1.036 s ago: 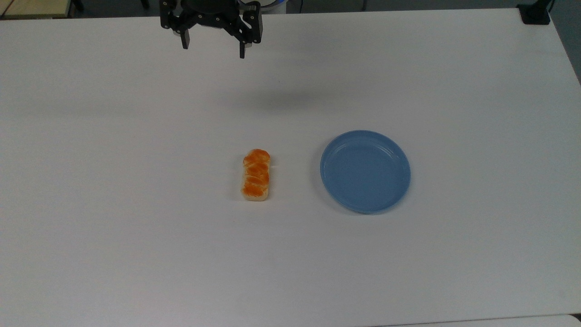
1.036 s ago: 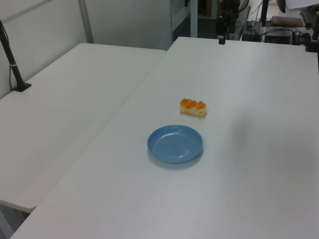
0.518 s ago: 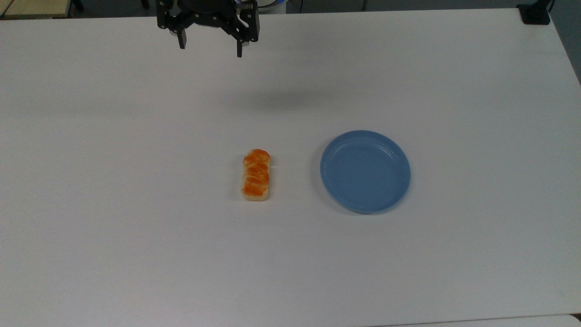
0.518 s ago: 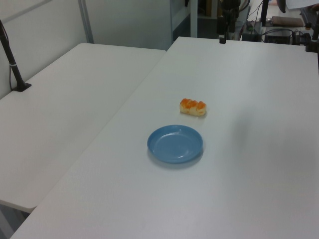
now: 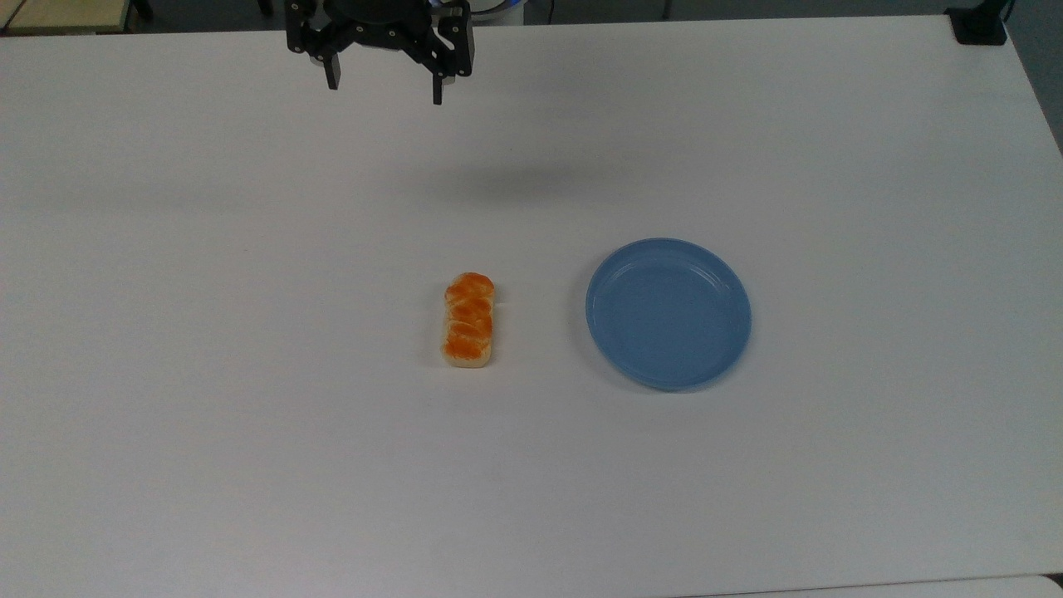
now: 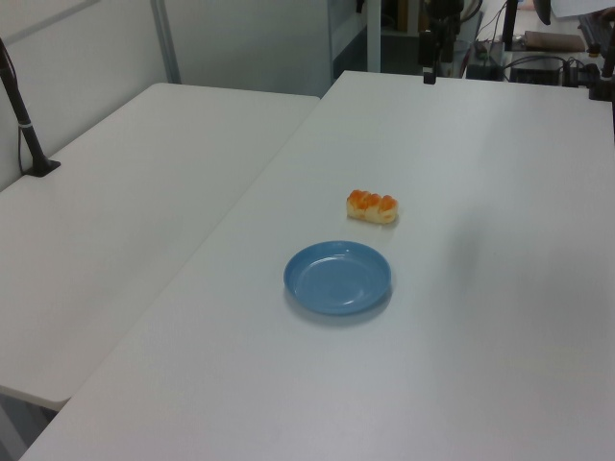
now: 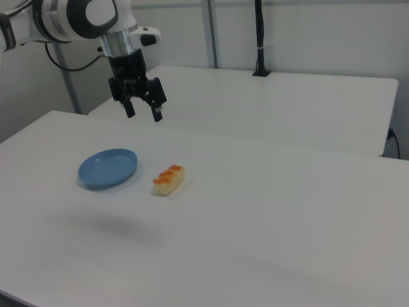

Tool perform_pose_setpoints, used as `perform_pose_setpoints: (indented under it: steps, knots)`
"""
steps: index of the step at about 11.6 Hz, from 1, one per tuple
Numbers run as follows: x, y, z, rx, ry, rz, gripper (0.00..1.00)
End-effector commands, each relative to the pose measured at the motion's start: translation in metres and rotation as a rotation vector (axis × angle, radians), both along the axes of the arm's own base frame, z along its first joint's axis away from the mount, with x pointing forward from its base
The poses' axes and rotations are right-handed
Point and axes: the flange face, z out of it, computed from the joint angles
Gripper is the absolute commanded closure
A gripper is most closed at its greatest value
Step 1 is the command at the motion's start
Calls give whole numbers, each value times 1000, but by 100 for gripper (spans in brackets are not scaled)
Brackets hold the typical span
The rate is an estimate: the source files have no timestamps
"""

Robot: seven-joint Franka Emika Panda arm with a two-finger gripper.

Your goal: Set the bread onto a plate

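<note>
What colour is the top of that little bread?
Glossy orange-brown over pale cream sides; the bread shows best in the top view.

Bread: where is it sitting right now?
The bread lies on the white table near the top view's centre, just left of the plate, not touching it.

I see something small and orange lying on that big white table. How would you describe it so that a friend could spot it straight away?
Start with the wide white table and find the round light-blue plate near its middle. Just to the top view's left of the plate, apart from it, lies the bread: a small oblong toy loaf. Its glossy orange-brown segmented top and pale cream sides set it apart from the plain blue plate.
</note>
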Motion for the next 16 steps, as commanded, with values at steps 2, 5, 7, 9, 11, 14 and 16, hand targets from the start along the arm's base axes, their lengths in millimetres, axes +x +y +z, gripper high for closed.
perform_pose_setpoints:
  steps: [2, 5, 7, 9, 11, 14, 16]
  knots:
    - [-1, -2, -3, -1, 0, 20, 0]
    - [8, -1, -7, 0, -37, 21, 0]
    - [15, 0, -12, 20, -61, 16, 0]
    - [30, -2, -31, 43, -77, 7, 0]
    - [52, 6, -72, 42, -59, 19, 0]
    - [84, 27, -139, 38, -48, 6, 0]
    - [99, 44, -190, 36, -46, -1, 0]
